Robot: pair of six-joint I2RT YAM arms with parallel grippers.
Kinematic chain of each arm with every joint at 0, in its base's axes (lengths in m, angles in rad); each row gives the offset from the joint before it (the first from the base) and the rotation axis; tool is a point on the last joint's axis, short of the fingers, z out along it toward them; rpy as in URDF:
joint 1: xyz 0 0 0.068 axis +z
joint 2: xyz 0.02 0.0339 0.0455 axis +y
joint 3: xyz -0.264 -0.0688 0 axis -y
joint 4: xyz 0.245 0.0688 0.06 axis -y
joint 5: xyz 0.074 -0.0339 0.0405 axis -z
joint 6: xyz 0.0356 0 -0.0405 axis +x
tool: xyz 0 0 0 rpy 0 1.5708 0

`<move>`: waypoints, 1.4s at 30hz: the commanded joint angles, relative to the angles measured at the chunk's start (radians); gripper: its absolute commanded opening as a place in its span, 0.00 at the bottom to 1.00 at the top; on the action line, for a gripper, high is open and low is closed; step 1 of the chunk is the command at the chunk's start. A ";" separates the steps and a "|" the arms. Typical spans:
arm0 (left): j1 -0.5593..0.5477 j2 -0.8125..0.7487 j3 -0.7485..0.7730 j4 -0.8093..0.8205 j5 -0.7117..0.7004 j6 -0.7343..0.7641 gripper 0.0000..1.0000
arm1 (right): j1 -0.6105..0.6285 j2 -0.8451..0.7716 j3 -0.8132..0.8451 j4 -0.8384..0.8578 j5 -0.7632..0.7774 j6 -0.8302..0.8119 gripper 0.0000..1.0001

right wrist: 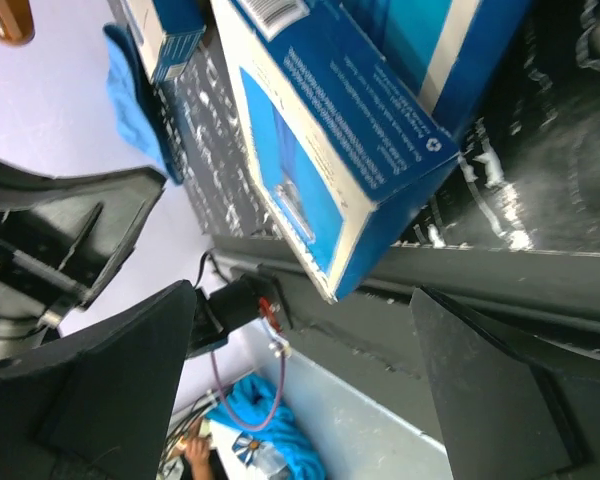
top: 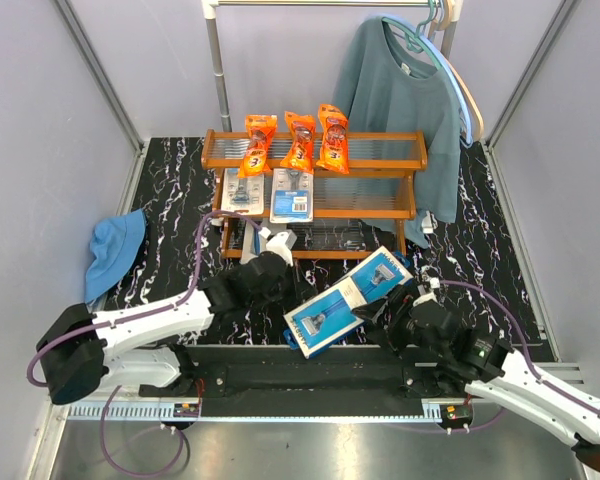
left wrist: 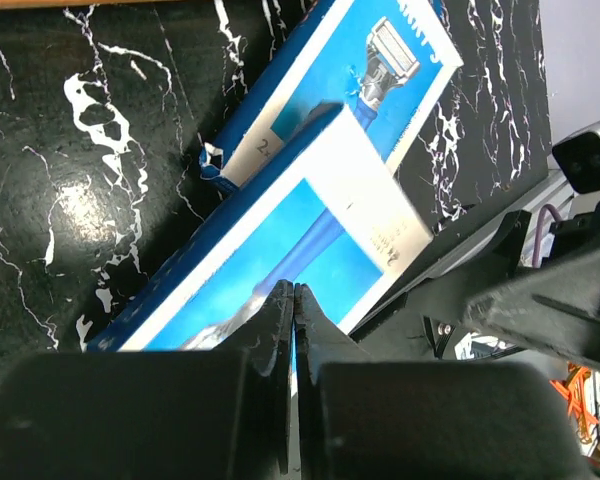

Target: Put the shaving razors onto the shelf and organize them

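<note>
Your counter [top: 170, 190] is glossy, a black stone look with white veining. At its far edge, the shelf [top: 380, 164] is smooth orange-brown wood with bare metal wire tiers. The orange bags [top: 300, 142] are shiny plastic film, and the blister cards [top: 292, 195] look like clear plastic over card. The blue boxes [top: 345, 300] are smooth printed cardboard with a slight sheen. At the left edge, the blue cloth [top: 115, 250] is soft and matt. The left tool [left wrist: 294, 300] has matt black fingers.

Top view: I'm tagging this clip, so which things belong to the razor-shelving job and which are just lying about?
Job: orange bags, blister cards, blue razor boxes, shelf.
Lying about: blue cloth, teal sweater, clothes rail.
</note>
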 commanded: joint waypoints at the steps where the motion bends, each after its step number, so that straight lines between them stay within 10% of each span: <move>1: 0.003 0.013 0.001 0.083 0.005 -0.013 0.00 | 0.006 0.021 0.005 0.087 -0.061 0.025 1.00; 5: 0.009 0.062 0.019 0.083 0.017 0.056 0.27 | 0.006 0.018 -0.015 0.077 -0.075 0.026 0.99; 7: 0.016 0.120 0.045 0.076 0.040 0.115 0.80 | 0.008 0.027 -0.026 0.074 -0.077 0.017 0.99; 10: 0.022 0.206 0.101 0.027 0.056 0.183 0.90 | 0.008 0.052 -0.046 0.082 -0.092 0.000 1.00; 29: 0.060 0.362 -0.016 0.244 0.323 0.188 0.86 | 0.026 0.446 -0.081 0.507 -0.040 -0.030 0.99; 42: 0.056 0.202 -0.123 0.394 0.565 0.165 0.39 | 0.028 0.173 -0.056 0.394 0.074 -0.087 0.95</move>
